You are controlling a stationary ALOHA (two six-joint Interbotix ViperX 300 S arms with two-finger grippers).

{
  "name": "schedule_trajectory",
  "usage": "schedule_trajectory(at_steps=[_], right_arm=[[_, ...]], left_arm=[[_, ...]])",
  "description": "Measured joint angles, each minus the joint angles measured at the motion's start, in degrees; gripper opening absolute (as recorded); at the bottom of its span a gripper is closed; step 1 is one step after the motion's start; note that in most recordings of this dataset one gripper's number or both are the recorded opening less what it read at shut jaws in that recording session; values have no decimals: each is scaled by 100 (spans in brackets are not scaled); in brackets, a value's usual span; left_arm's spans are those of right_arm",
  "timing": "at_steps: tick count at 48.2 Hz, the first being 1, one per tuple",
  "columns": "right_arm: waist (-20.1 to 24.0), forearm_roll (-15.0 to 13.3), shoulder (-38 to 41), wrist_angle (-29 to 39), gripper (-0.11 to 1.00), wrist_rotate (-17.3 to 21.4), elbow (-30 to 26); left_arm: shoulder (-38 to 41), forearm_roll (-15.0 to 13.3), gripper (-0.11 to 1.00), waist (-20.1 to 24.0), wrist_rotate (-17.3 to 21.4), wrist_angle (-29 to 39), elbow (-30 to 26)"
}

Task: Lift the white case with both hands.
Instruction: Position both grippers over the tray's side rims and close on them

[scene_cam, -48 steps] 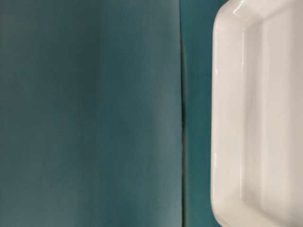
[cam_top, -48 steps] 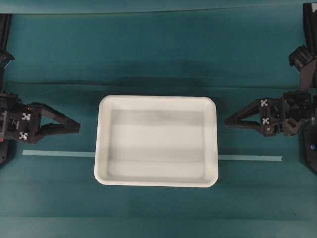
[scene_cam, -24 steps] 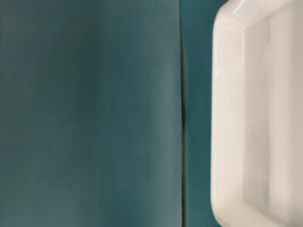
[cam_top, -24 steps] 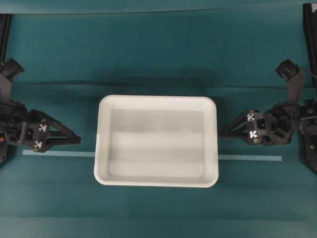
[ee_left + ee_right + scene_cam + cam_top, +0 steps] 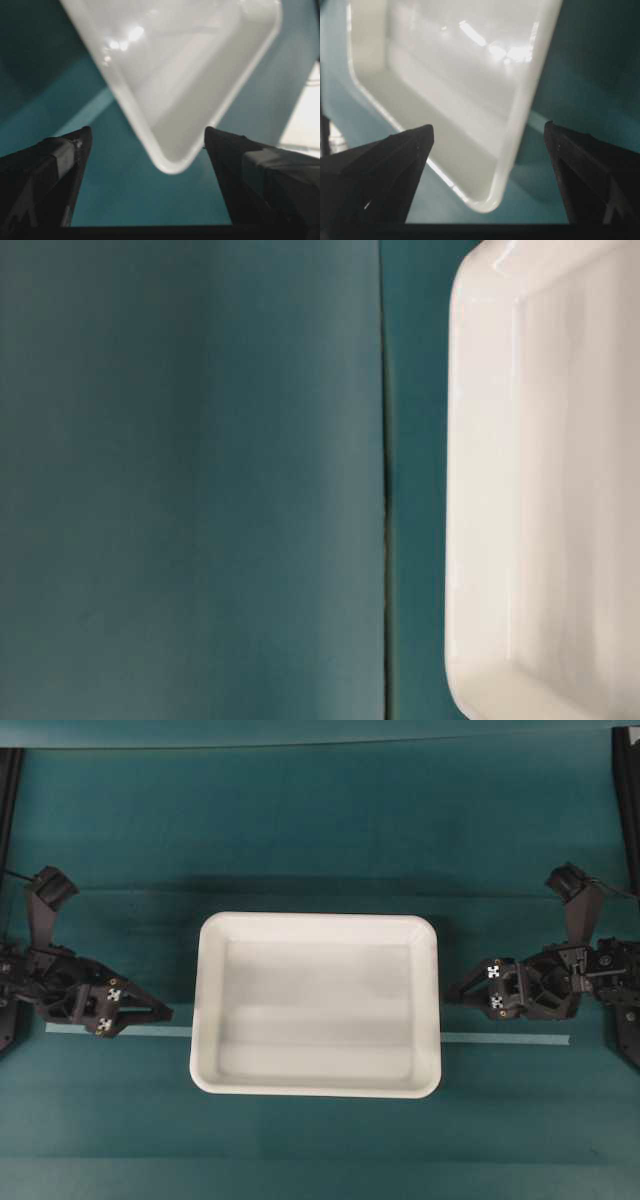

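Note:
The white case [image 5: 316, 1010] lies flat on the teal cloth at the middle of the overhead view, and nothing is in it. My left gripper [image 5: 165, 1013] points at its left side, a small gap short of the rim. My right gripper [image 5: 452, 993] has its tips almost at the right rim. Both are open and hold nothing. In the left wrist view the left gripper [image 5: 147, 130] frames a rounded corner of the case [image 5: 175, 65]. In the right wrist view the right gripper [image 5: 488, 126] has the case [image 5: 445, 65] rim running between its fingers. The table-level view shows only one end of the case [image 5: 540, 490].
A pale tape strip runs across the cloth, showing left [image 5: 120, 1030] and right [image 5: 505, 1040] of the case. A fold seam [image 5: 385, 490] crosses the cloth behind the case. Black frame posts [image 5: 625, 800] stand at the table's far corners.
Both arms have rolled their wrists and come down beside the case. Both grippers opened wider. The case has not moved.

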Motion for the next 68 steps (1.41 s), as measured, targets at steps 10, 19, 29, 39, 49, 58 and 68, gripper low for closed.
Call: schedule_trajectory(at_steps=[10,19,29,39,49,58,68], right_arm=[[9,0,431,-545,94,26,35],[18,0,782,-1028,94,158,35],[26,0,1028,-1099,94,281,44],[26,0,1248,-1195,94,290,35],[35,18,1521,-1415,94,290,-70],[26,35,1696,-1556,94,299,-229],[35,35,1714,-1591,93,413,-237]], left_arm=[[650,9,96,281,26,-668,44],[1072,9,96,422,26,-1020,-18],[1450,9,96,422,26,-1213,-167],[1784,9,96,422,35,-1433,-290],[2065,9,96,439,35,-1635,-404],[2197,9,95,448,79,-1767,-519],[2224,9,93,457,167,-1775,-580]])
